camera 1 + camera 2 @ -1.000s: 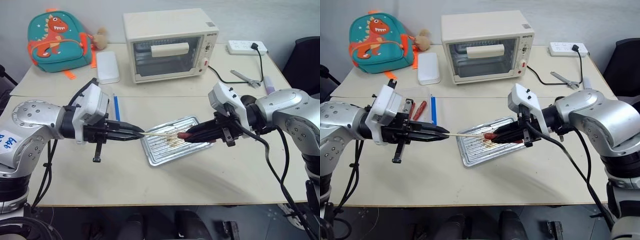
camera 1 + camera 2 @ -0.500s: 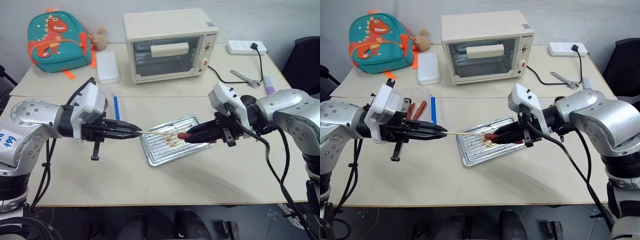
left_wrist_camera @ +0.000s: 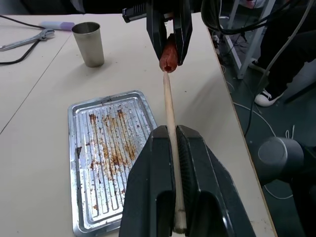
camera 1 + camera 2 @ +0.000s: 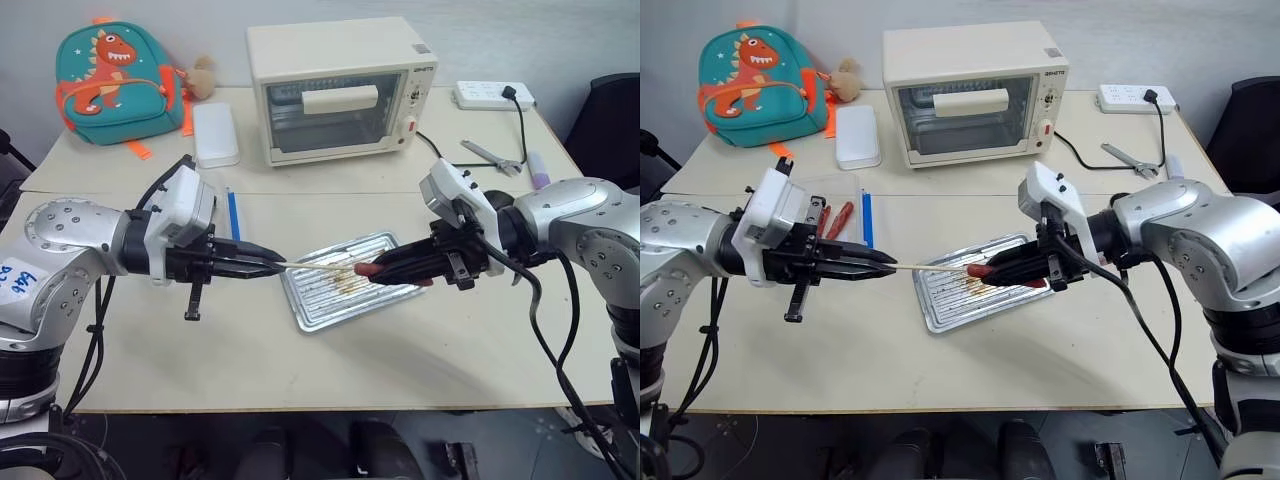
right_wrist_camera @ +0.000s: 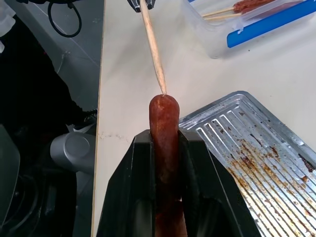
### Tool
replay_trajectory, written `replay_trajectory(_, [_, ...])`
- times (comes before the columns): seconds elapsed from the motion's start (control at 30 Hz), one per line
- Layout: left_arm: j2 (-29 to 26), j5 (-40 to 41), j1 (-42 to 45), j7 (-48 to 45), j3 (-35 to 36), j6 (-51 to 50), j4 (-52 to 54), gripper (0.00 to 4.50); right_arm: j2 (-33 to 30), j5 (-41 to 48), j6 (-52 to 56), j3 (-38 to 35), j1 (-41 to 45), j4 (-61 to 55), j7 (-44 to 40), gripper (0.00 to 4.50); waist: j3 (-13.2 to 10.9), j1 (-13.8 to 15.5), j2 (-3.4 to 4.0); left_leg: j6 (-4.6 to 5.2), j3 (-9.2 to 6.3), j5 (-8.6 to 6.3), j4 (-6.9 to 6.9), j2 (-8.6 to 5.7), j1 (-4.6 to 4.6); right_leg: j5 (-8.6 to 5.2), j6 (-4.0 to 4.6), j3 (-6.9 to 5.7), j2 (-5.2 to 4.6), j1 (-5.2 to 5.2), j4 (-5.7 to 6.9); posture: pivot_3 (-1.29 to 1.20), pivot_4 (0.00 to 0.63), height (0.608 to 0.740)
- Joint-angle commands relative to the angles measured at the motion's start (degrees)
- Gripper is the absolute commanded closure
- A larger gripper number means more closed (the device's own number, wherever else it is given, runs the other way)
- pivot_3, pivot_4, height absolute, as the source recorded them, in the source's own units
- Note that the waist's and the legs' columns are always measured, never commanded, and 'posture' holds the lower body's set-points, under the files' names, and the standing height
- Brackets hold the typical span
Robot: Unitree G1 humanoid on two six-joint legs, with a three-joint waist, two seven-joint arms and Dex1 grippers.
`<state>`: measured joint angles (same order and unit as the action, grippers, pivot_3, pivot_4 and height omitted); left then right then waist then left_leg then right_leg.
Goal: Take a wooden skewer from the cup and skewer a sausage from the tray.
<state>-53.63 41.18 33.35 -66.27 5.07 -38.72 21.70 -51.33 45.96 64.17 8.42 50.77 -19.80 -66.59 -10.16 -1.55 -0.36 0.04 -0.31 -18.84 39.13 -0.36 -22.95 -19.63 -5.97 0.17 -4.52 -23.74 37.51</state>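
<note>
Compared with one second ago, almost nothing has changed: both arms stay in place near the flat silver metal tray (image 4: 345, 280) on the counter. The left gripper (image 4: 272, 267) is clenched on the thin pale wooden skewer (image 3: 169, 118). The right gripper (image 4: 992, 273) grasps the small dark-red glossy sausage (image 5: 164, 129), and the skewer tip touches its end.

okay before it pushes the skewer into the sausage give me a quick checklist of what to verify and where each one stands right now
1. Left pincer shut on the wooden skewer: ok.
2. Right pincer shut on the sausage: ok.
3. Skewer tip meets the middle of the sausage's end face: ok in the right wrist view.
4. Skewer in line with the sausage's length: roughly ok; a slight angle shows.
5. Tip already inside the meat: cannot tell.
6. Tray lies below the joining point to catch a drop: not ok; it is off to the side.
</note>
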Motion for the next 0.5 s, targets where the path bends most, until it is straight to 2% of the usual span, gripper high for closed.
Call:
replay_trajectory(0.03, [0.3,-0.1,1.1,-0.1,0.2,1.1,0.4,4.5,0.2,1.7,0.3,-2.5,1.5,-1.7,0.4,3.87,0.0,0.0,0.0,0.0,0.0,0.0,0.0,0.0,0.0,0.0,0.0,0.0,0.0,0.0,0.0,0.0,0.15,0.74])
replay_trajectory(0.5, [0.9,-0.3,1.0,-0.2,0.1,0.8,1.0,4.5,1.1,3.4,1.7,-3.1,2.6,-1.5,1.9,3.87,0.0,0.0,0.0,0.0,0.0,0.0,0.01,0.0,0.0,0.0,0.0,0.0,0.0,0.0,0.02,0.0,0.15,0.74])
